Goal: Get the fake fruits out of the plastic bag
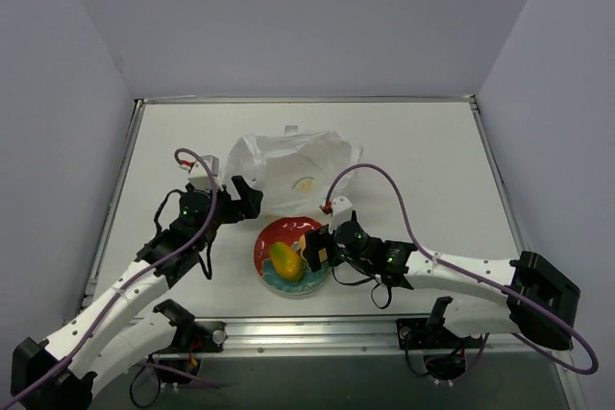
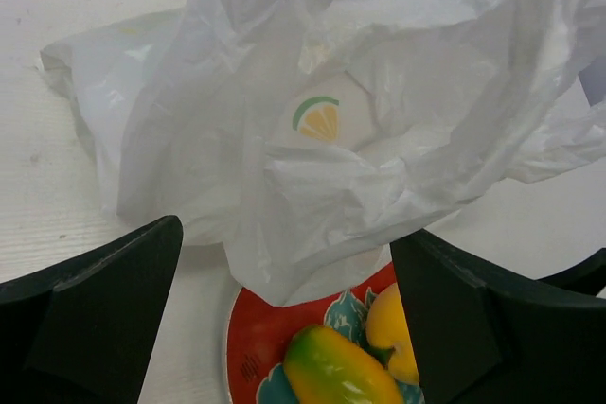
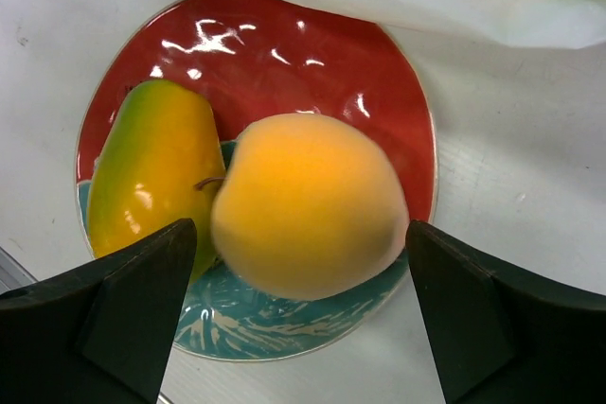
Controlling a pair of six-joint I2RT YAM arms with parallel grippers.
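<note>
Reaching up from the 7 o'clock corner of the overhead view, the left arm is stretched high over the white table [image 1: 432, 160] with its elbow bent. The left gripper [image 1: 242, 197] is aimed toward 1 o'clock, at the plastic bag [image 1: 288, 165]. Its black, wedge-shaped fingers [image 2: 104, 300] are spread wide and nothing is held between them; only crumpled film is seen beyond.

The plastic bag is made of thin, translucent white film, wrinkled and puffed, and is slumped at 12 o'clock of the plate [image 1: 274, 237], with its lower fold overlapping the plate's far rim. Through the film a small mark [image 2: 317, 118] is seen, a green arc over a yellow wedge. Whether it is printed or lies inside cannot be told.

The plate is round and glossy, red with teal floral work. Two fake fruits are laid on it, outside the bag. An oval mango [image 1: 284, 261], shaded green to yellow-orange, is touched at its 3 o'clock side by a round, matte orange-yellow fruit [image 3: 308, 203].

The right gripper [image 1: 317, 252] is lowered at the plate's 3 o'clock. Its jaws are parted wide to either side of the round fruit, with a gap shown on the mango side. The right arm is extended from 4 o'clock, almost flat along the table's near edge.
</note>
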